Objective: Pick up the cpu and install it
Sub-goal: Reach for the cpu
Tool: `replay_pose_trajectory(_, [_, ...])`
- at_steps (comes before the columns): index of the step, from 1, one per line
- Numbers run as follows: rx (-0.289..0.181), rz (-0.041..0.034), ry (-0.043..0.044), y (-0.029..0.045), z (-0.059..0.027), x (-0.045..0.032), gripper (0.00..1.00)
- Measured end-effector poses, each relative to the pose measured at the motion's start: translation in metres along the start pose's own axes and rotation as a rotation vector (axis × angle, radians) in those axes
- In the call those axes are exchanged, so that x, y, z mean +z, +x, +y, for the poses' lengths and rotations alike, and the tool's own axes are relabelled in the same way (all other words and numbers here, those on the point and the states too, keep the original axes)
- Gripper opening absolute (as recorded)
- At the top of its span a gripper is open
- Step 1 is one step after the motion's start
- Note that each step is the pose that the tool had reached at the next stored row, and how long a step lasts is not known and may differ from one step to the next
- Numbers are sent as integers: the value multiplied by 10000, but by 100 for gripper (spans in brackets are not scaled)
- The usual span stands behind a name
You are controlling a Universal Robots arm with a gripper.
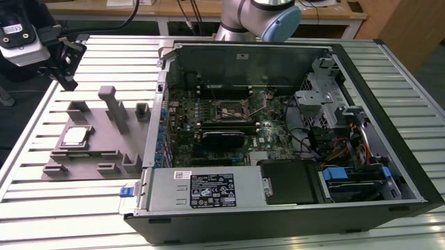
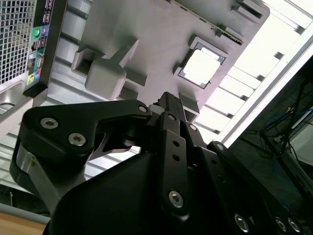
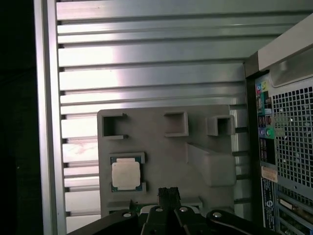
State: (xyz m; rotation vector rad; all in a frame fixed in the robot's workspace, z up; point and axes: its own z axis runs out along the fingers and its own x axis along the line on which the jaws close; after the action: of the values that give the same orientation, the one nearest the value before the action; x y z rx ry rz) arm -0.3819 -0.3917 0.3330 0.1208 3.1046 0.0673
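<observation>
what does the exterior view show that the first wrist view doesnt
Exterior view adds: the open inside of the computer case, with motherboard, dark socket frame and labelled power supply. First wrist view adds: its rear port panel and vent grille. Both: the cpu sitting in the grey fixture block on the slatted table.

The cpu (image 1: pixel 75 137) is a small flat square chip with a pale silvery top. It lies level and face up in a square recess of the grey fixture block (image 1: pixel 104 150). The recess is on the block's side toward the exterior view's left.
</observation>
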Motion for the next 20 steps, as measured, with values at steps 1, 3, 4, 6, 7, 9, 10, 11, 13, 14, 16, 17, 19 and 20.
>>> replay_pose_trajectory(1, [0,0,1,7,0,10,11])
replay_pose_trajectory(3, [0,0,3,22,-2,30,11])
replay_pose_trajectory(4, [0,0,4,29,-3,40,11])
replay_pose_trajectory(6, [0,0,7,45,-5,59,11])
replay_pose_trajectory(7, [0,-1,7,53,-6,68,11])
replay_pose_trajectory(9, [0,-1,8,69,-8,86,11])
replay_pose_trajectory(10, [0,-1,8,77,-9,96,11])
replay_pose_trajectory(11, [0,-1,8,84,-10,105,11])
replay_pose_trajectory(13, [0,-2,8,96,-12,123,11])
replay_pose_trajectory(14, [-1,-1,8,100,-12,130,11])
replay_pose_trajectory(16, [0,0,8,110,-13,143,11])
replay_pose_trajectory(17, [-1,0,9,113,-14,148,11])
replay_pose_trajectory(19, [-1,0,9,115,-14,149,11])
replay_pose_trajectory(20, [0,1,9,115,-14,149,11])
